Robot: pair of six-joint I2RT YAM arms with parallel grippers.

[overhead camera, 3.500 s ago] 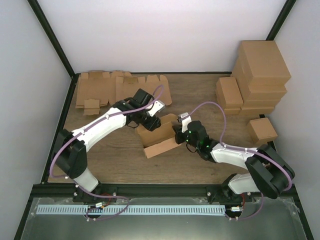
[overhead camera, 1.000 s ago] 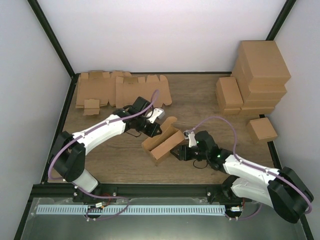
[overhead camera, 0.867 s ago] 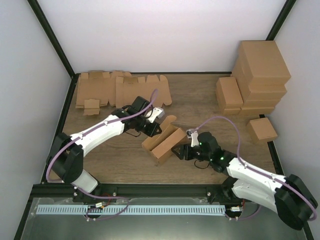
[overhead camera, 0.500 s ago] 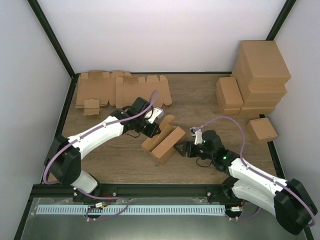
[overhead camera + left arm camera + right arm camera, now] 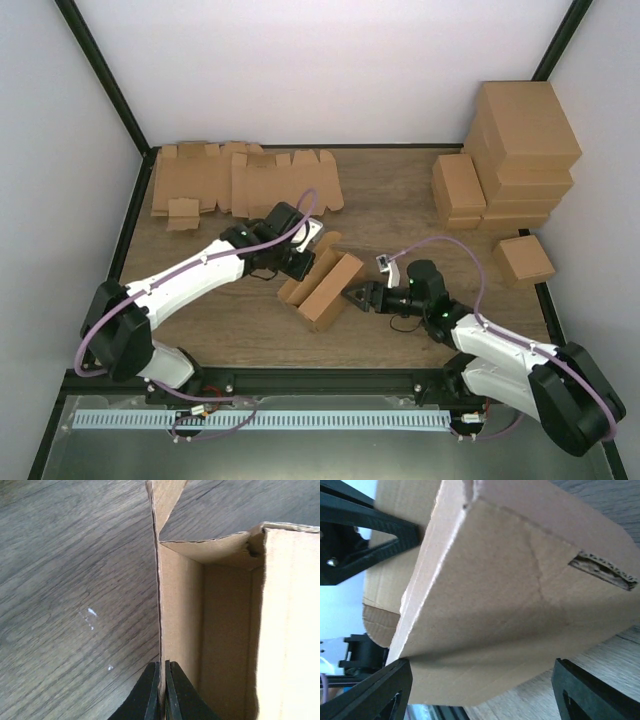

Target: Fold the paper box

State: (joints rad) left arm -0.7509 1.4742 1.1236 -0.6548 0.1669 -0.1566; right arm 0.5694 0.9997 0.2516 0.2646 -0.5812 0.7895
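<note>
**Box mid-table, a gripper at either side**

In the middle of the table (image 5: 400, 210): paper box (image 5: 322, 285), lying aslant. At its far left wall, left gripper (image 5: 161, 690), astride the rim, one finger inside and one outside. Just off its near right end, right gripper (image 5: 480, 685), a finger to each side of that end. Along the far left edge: flat cardboard sheets (image 5: 240, 180), overlapping. In the far right corner: stacked cartons (image 5: 520, 150), smaller ones on their left. Nearer, by the right edge, apart from the stack: small carton (image 5: 523, 260).
</note>
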